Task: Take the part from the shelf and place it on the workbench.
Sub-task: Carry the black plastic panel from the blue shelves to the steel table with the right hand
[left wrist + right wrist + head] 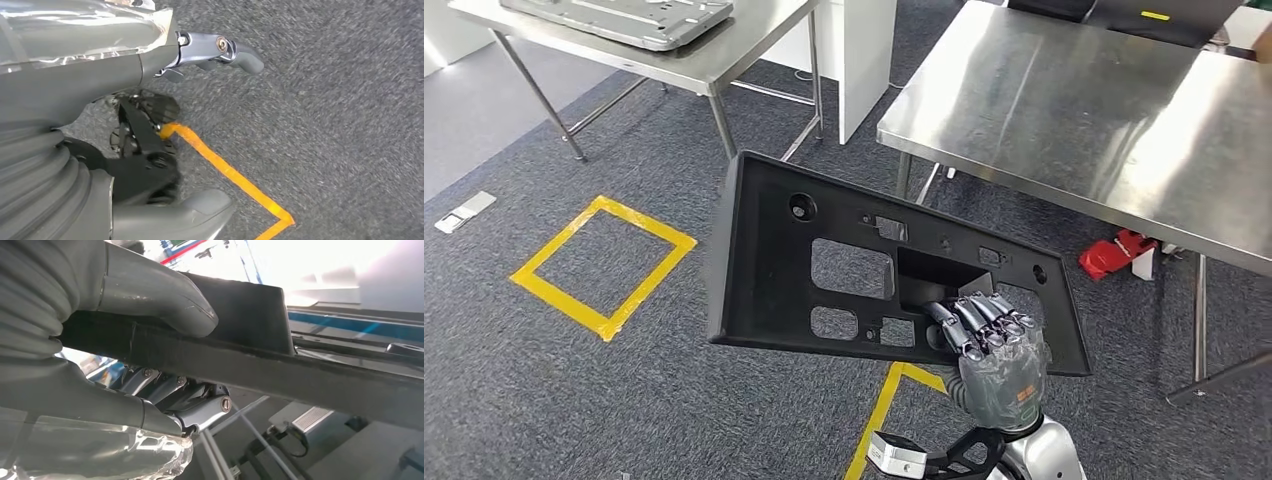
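Observation:
The part is a large black plastic panel (774,260) with several cut-outs, held tilted above the carpet in the head view. My right hand (989,345) grips it at its lower right, with the fingers curled through a cut-out. In the right wrist view the thumb (165,305) presses on one side of the panel's edge (280,372) and the fingers wrap the other side. The steel workbench (1074,110) stands ahead to the right, its near edge just beyond the panel. My left hand (100,75) hangs over the carpet with its fingers apart, holding nothing.
A second steel table (724,60) at the far left carries a grey metal panel (624,15). A white cabinet (859,50) stands between the tables. Yellow tape squares (604,265) mark the carpet. A red object (1114,253) lies under the workbench.

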